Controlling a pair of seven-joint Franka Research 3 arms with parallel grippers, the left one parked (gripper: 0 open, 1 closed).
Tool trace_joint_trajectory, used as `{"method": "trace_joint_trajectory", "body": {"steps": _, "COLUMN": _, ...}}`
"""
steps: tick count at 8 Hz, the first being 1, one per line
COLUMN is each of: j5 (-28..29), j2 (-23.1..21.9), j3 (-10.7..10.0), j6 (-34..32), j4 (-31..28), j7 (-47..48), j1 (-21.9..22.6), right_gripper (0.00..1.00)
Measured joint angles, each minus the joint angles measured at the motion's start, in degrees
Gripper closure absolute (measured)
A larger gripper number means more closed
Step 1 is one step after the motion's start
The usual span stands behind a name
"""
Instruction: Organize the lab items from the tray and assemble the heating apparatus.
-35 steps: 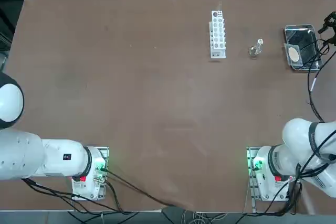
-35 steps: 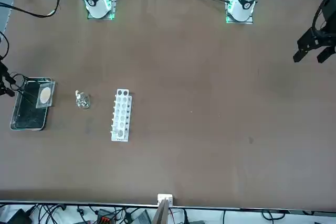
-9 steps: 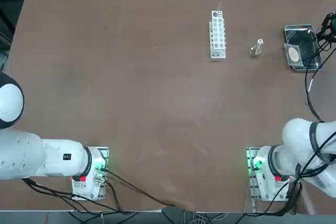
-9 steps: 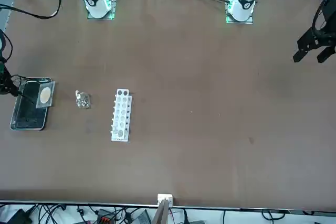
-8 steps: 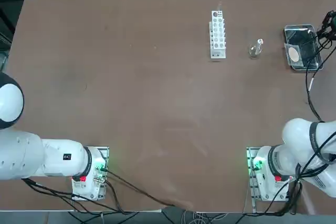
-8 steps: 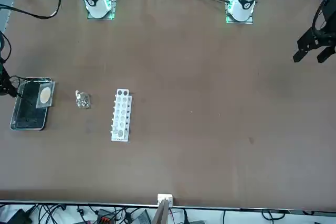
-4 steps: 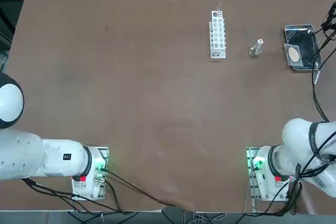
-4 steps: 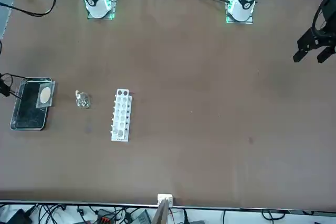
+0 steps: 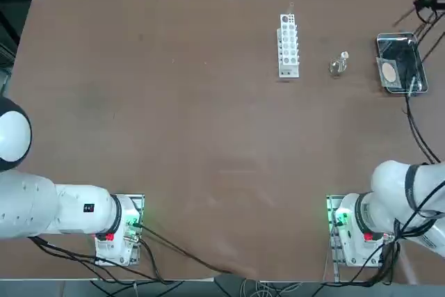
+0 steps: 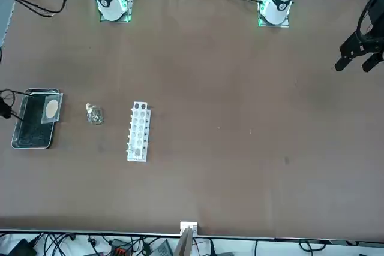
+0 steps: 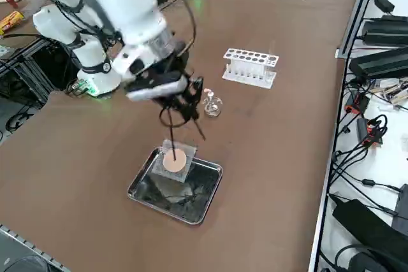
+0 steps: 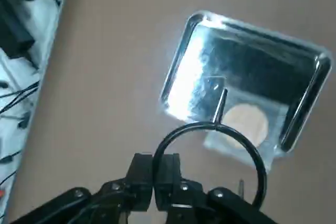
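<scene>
The right gripper [image 12: 155,174] hangs above the tray [image 12: 181,59], its fingers pressed together on the ring of the tripod [image 12: 210,153]. The tripod is clear of the tray, its legs dangling; one leg [image 11: 194,125] slants down towards the mesh [image 11: 174,160], which still lies half in the tray. The burner [image 11: 211,105] stands on the table between tray and rack [image 11: 250,67]. From the hand, the burner lies towards the rack, away from the tray. The tripod looks tilted, though its thin legs are hard to read, so it probably needs levelling before it goes over the burner.
</scene>
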Motion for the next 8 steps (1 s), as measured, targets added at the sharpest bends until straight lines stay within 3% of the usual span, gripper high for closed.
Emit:
{"method": "trace_joint_trajectory", "body": {"steps": 4, "j5": 0.21, "j2": -2.0, "j3": 0.16, "j6": 1.55, "j4": -1.82, "j7": 14.59, "j1": 10.66, "right_gripper": 0.93}}
{"method": "trace_joint_trajectory", "body": {"steps": 8, "j5": 0.19, "j2": -4.43, "j3": 0.17, "j6": 13.75, "j4": -15.11, "j7": 24.15, "j1": 18.32, "right_gripper": 0.93}}
